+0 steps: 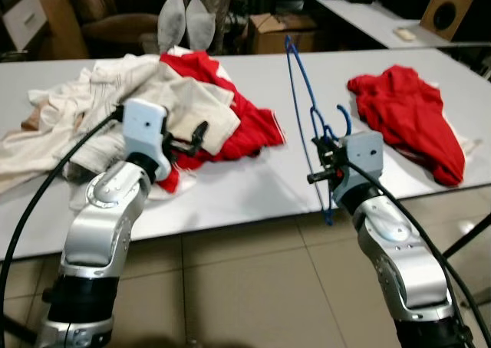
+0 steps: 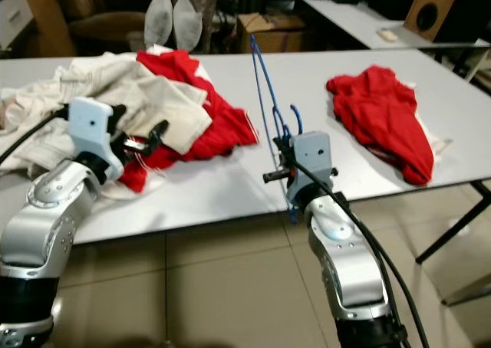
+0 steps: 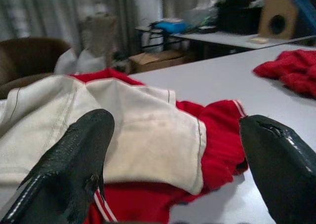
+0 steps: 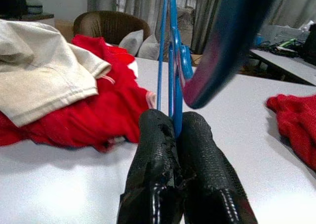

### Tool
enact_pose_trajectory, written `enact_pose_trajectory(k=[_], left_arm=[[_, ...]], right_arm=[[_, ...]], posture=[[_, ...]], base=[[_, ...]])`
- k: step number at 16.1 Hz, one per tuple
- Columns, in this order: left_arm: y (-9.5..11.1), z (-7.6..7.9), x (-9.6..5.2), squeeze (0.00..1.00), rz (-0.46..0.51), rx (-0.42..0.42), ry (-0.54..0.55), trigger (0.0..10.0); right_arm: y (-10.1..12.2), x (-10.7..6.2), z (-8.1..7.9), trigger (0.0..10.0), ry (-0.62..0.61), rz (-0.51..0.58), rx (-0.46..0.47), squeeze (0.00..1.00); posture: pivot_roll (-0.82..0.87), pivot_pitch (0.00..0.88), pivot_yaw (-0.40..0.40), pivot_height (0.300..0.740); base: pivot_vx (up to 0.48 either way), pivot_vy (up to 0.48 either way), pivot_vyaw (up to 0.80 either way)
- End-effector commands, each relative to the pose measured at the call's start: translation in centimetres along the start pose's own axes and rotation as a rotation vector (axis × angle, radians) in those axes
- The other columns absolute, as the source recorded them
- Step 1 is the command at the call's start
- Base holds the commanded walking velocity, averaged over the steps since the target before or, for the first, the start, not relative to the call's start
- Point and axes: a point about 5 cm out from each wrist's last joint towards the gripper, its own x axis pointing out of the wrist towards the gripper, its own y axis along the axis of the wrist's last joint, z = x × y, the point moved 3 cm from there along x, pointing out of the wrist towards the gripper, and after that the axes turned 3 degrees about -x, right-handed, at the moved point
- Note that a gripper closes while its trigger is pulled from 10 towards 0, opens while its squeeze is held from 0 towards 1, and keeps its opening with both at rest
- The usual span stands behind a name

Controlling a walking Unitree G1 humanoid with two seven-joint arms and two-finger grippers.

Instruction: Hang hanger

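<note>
DESK: one long grey desk (image 1: 253, 187) | GARMENTS: two heaps, cream-and-red clothing pile (image 1: 153, 103) upper left, crumpled red garment (image 1: 406, 118) upper right | HANGER: one thin blue wire hanger (image 1: 303, 110), centre frame, upright; likely light, springy, slippery; grip near hook | CLAWS: right claw (image 4: 175, 130) clamped on hanger, left claw (image 3: 173, 155) spread wide, empty

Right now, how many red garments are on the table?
2. One red garment lies in the pile under the cream cloth; the other lies alone to the right. More may be hidden underneath.
</note>
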Motion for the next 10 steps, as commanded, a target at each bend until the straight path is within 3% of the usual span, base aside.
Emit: enact_pose_trajectory(k=[1,2,3,4,6,8,9,10], left_arm=[[0.0,-0.4,0.5,0.00,-0.014,-0.001,0.046,10.0],[-0.3,-1.6,0.5,0.00,-0.029,0.016,0.112,10.0],[-0.5,-3.1,0.2,0.08,-0.045,0.051,0.182,10.0],[-0.8,-4.8,-0.3,1.00,-0.064,0.080,0.255,10.0],[-0.7,-7.3,-1.1,1.00,-0.087,0.160,0.343,10.0],[-1.1,-7.9,-1.2,1.00,-0.124,0.236,0.331,10.0],[-2.4,-7.6,-1.0,0.28,-0.216,0.331,0.258,10.0],[-3.6,-7.7,-0.9,0.00,-0.275,0.373,0.245,10.0]], right_arm=[[-0.1,-0.3,1.1,10.0,-0.035,-0.003,-0.009,0.00],[-0.1,-0.3,1.2,10.0,-0.036,-0.003,-0.003,0.00],[-0.1,-0.3,1.2,10.0,-0.034,-0.001,0.002,0.00],[-0.1,-0.3,1.2,10.0,-0.032,0.001,-0.003,0.00],[0.0,-0.2,1.1,10.0,-0.028,0.005,-0.011,0.00],[0.0,0.0,0.9,10.0,-0.019,0.007,-0.012,0.00],[0.0,0.1,0.9,10.0,-0.014,0.007,-0.012,0.00],[0.0,0.2,0.8,10.0,-0.012,0.008,-0.010,0.00]], posture=[[-0.07,0.000,0.013,0.740],[-0.07,0.000,0.012,0.740],[-0.07,0.000,0.012,0.740],[-0.07,0.000,0.008,0.740],[-0.07,0.000,0.002,0.740],[-0.06,0.000,-0.005,0.740],[-0.06,0.000,-0.008,0.740],[-0.06,0.000,-0.009,0.740]], base=[[0.000,0.000,0.00],[0.000,0.000,0.00],[0.000,0.000,0.00],[0.000,0.000,0.00],[0.000,0.000,0.00],[0.000,0.000,0.00],[0.000,0.000,0.00],[0.000,0.000,0.00]])
